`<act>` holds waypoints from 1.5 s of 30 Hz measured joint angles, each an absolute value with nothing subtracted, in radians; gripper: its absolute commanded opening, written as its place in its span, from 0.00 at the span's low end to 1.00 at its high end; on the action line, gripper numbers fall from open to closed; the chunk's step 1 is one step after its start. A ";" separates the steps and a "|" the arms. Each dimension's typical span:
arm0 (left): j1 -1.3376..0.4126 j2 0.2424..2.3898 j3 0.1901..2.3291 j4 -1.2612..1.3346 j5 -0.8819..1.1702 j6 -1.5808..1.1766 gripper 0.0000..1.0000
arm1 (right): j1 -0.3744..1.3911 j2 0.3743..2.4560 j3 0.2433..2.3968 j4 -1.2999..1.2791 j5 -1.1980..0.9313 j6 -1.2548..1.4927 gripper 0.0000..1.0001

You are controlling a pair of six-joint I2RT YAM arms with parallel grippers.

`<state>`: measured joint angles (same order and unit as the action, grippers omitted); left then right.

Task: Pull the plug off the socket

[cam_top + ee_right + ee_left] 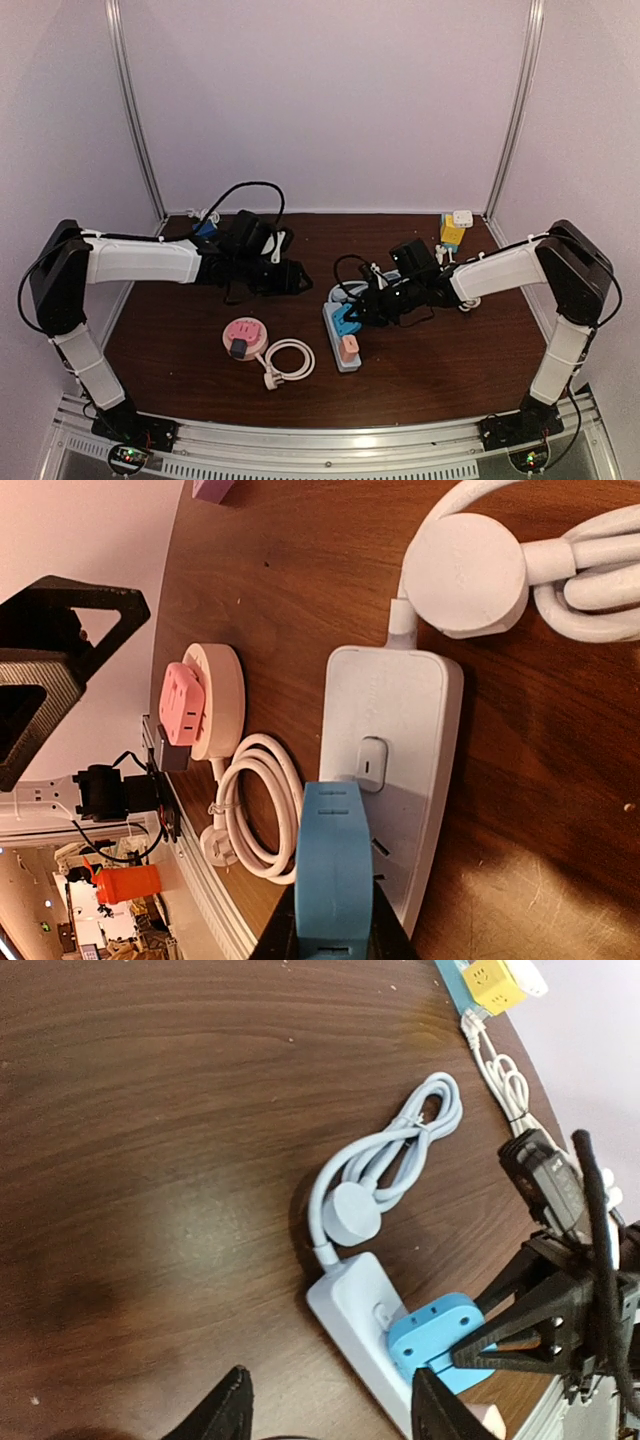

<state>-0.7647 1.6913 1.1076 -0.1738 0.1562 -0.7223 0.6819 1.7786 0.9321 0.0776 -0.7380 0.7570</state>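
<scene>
At the near edge a metal rail carries both arm bases, and past it lies the dark, wood-grain table. On its near left is a pink round socket with a coiled white cord beside it. Mid-table, the white power strip lies flat, and the blue plug stands on it. The right gripper pinches the plug's two sides. The left gripper hangs just left of the strip, its fingers half open on nothing. The strip's bundled cord lies beyond. A yellow cube sits at the far right corner, below plain white walls.
</scene>
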 measured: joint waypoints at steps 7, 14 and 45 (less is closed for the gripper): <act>-0.765 1.834 1.127 -0.025 0.315 -0.817 0.10 | 0.684 1.816 0.944 0.127 -0.721 0.798 0.00; -0.765 1.921 1.138 0.074 0.409 -0.879 0.03 | 0.684 1.816 0.946 0.150 -0.688 0.824 0.00; -0.776 2.040 1.265 -0.033 0.287 -0.891 0.00 | 0.699 1.837 0.965 0.184 -0.624 0.942 0.00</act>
<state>-0.7761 2.0396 1.2652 -0.0334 0.2867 -0.8909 0.6991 1.8374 0.9649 0.1837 -0.6239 0.9424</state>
